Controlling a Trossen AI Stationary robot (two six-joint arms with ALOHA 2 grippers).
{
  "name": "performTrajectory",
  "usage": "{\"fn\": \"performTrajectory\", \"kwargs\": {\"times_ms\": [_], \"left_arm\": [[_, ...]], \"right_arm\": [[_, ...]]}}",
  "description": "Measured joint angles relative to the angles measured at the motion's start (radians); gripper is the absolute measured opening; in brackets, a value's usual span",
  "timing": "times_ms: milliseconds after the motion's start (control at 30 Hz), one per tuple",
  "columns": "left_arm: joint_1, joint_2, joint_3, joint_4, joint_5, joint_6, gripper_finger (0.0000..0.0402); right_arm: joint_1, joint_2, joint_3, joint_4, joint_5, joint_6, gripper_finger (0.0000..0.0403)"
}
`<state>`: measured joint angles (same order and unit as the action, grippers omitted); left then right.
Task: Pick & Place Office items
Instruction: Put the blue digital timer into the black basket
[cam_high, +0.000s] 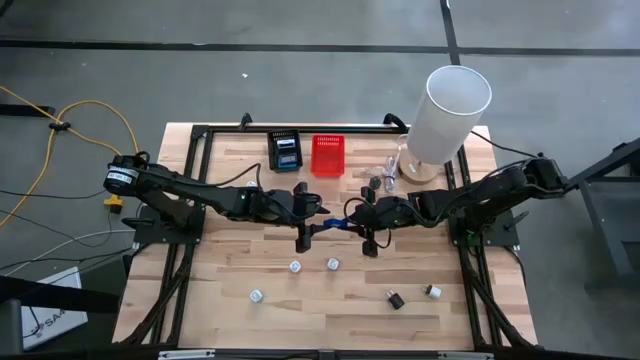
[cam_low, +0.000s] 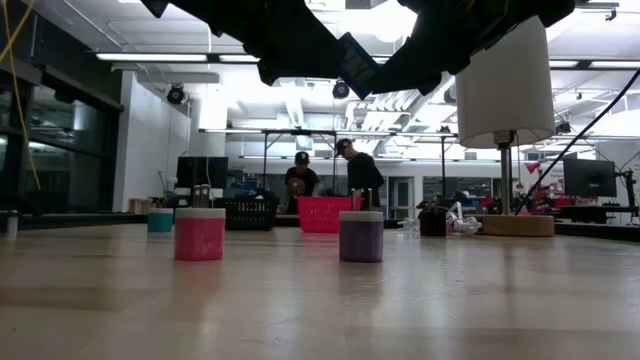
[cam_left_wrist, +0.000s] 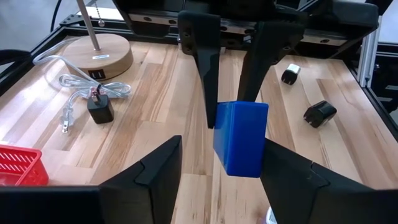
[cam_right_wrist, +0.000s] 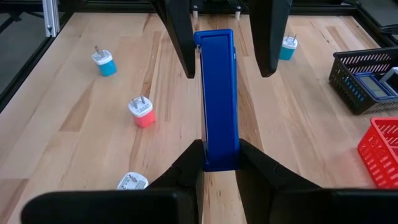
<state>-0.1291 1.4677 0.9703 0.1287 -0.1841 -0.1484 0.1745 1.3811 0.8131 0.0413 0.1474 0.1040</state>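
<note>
A dark blue bar (cam_right_wrist: 219, 93) hangs above the middle of the table (cam_high: 240, 270). It runs left to right between my two grippers. My right gripper (cam_right_wrist: 221, 158) is shut on the end nearer the table's right side. My left gripper (cam_left_wrist: 222, 143) is open, one finger on each side of the bar's other end (cam_left_wrist: 239, 137). Small plug-like office items lie on the wood: a pink one (cam_right_wrist: 142, 112), a white-blue one (cam_right_wrist: 104, 62), a teal one (cam_right_wrist: 287, 48) and black ones (cam_left_wrist: 320, 113). My right gripper pinches the two long sides of the blue bar at its right end (cam_right_wrist: 219, 163) between its two fingers. The fingers come from the table's right, slanting a little down, and lie along the bar. The bar is lifted clear of the table and sticks out toward my left gripper. My left gripper has the bar's free end between its fingers. A gap shows beside one finger (cam_left_wrist: 158, 165). I cannot tell whether the other finger (cam_left_wrist: 292, 174) touches the bar's side.
A red mesh basket (cam_high: 327, 155) and a black one (cam_high: 284, 150) stand at the far edge. At the far right stands a lamp with a white shade (cam_high: 447, 110), a wooden base (cam_left_wrist: 102, 56) and a black plug with cable (cam_left_wrist: 99, 109). People stand in the room behind.
</note>
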Motion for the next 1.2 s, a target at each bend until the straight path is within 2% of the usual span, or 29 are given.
{"fn": "performTrajectory", "kwargs": {"times_ms": [400, 833, 1200], "left_arm": [[0.0, 0.0, 0.0, 0.0, 0.003, -0.002, 0.0147], [-0.001, 0.0, 0.0, 0.0, 0.002, -0.002, 0.0138], [-0.008, 0.0, 0.0, 0.0, -0.002, 0.002, 0.0069]], "right_arm": [[0.0, 0.0, 0.0, 0.0, 0.002, 0.0, 0.0061], [0.0, 0.0, 0.0, -0.006, 0.007, 0.0, 0.0061], [0.0, 0.0, 0.0, -0.008, 0.005, 0.004, 0.0061]]}}
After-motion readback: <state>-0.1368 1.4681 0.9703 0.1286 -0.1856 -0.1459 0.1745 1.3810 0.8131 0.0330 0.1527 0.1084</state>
